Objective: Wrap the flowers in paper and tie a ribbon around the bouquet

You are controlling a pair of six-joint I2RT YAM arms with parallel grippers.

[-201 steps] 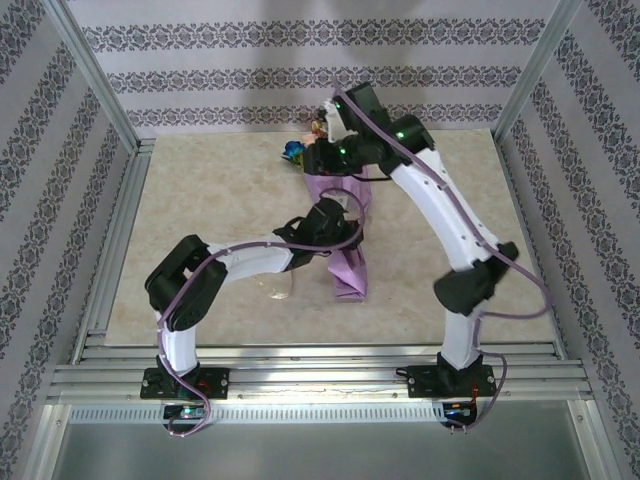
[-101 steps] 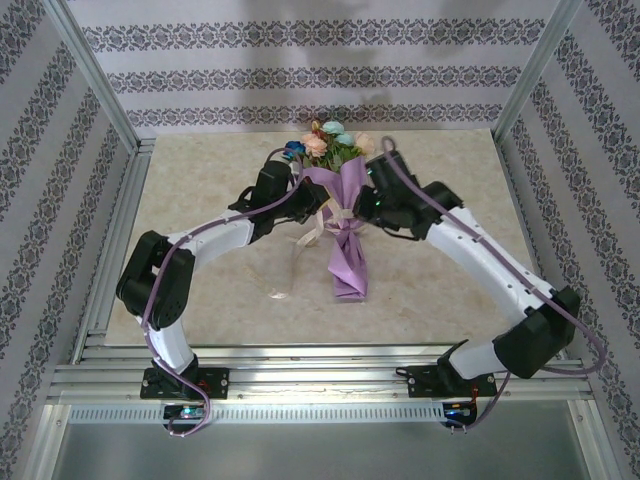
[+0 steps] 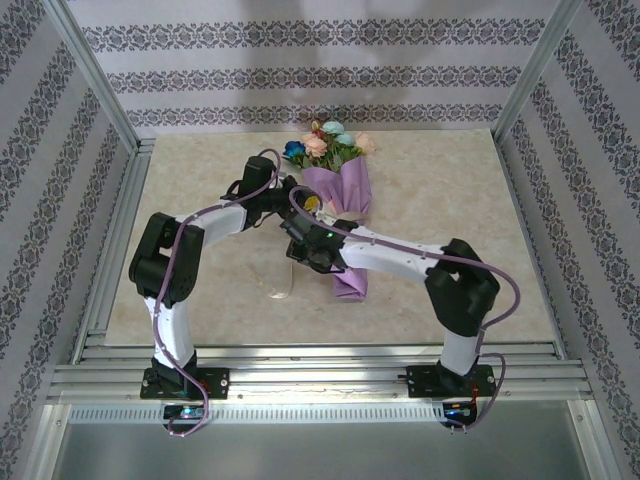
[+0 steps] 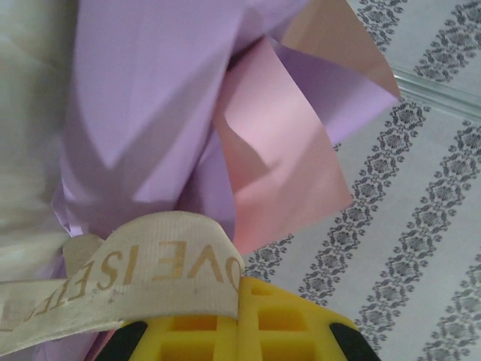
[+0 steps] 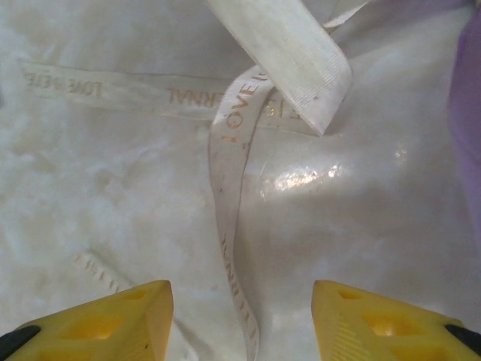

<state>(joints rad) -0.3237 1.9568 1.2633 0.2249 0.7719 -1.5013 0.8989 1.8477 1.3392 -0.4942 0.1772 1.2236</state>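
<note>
The bouquet lies on the table with its flowers (image 3: 330,142) at the far end and the lilac paper (image 3: 345,200) narrowing toward me. My left gripper (image 3: 303,203) is at the cone's left side, shut on the cream ribbon (image 4: 150,274), which bends over its yellow fingers (image 4: 293,323). Lilac and pink paper (image 4: 150,98) rises just behind it. My right gripper (image 3: 302,250) hangs left of the cone's lower part, open. A loose strand of the ribbon (image 5: 229,226) lies on the table between its fingertips (image 5: 120,320), untouched. Another loop crosses above.
A ribbon end (image 3: 283,292) trails on the marble table (image 3: 200,270) toward the near edge. My right arm (image 3: 400,255) reaches across the cone's narrow end. Patterned walls (image 3: 300,75) and metal frame posts (image 3: 95,75) close in the table.
My right arm has swung from the bouquet's right side across its narrow end to its left, and its jaws have opened. My left gripper stays shut on the ribbon, shifted slightly.
</note>
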